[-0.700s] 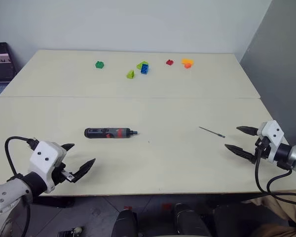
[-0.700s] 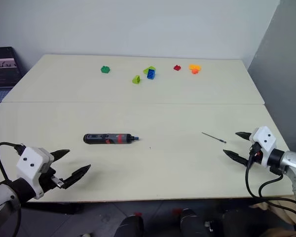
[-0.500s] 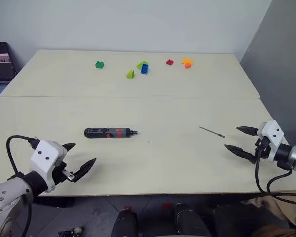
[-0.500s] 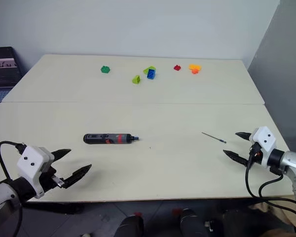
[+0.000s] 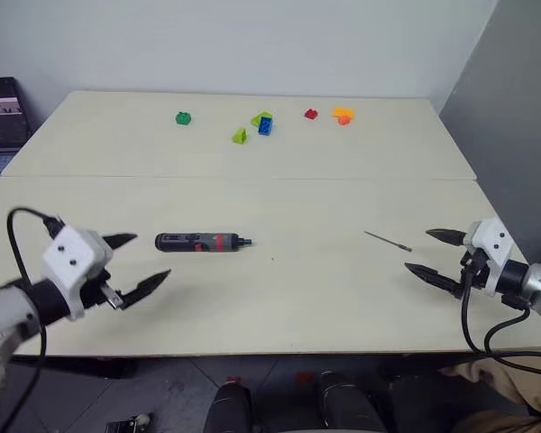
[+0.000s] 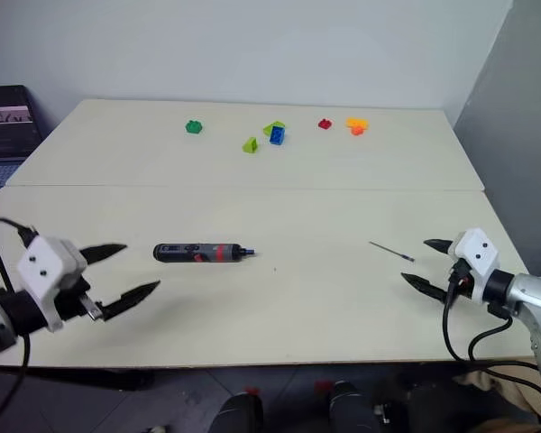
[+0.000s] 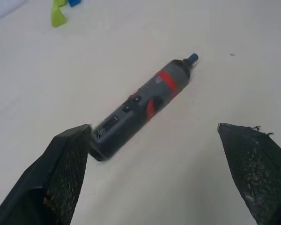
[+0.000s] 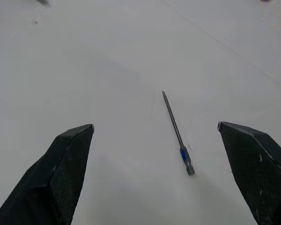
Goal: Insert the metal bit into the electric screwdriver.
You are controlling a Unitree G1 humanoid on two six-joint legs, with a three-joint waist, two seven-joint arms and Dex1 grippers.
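Screwdriver (image 5: 202, 242) lies crosswise, just ahead of the spread left pincer (image 5: 135, 264); bit (image 5: 387, 241) lies nearer the spread right pincer (image 5: 433, 253).

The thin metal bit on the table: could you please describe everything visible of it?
The thin dark grey metal bit is a straight, needle-like rod with a small blue band near its thicker end. It lies flat on the pale cream table, untouched, just ahead of the open right gripper and well apart from the screwdriver.
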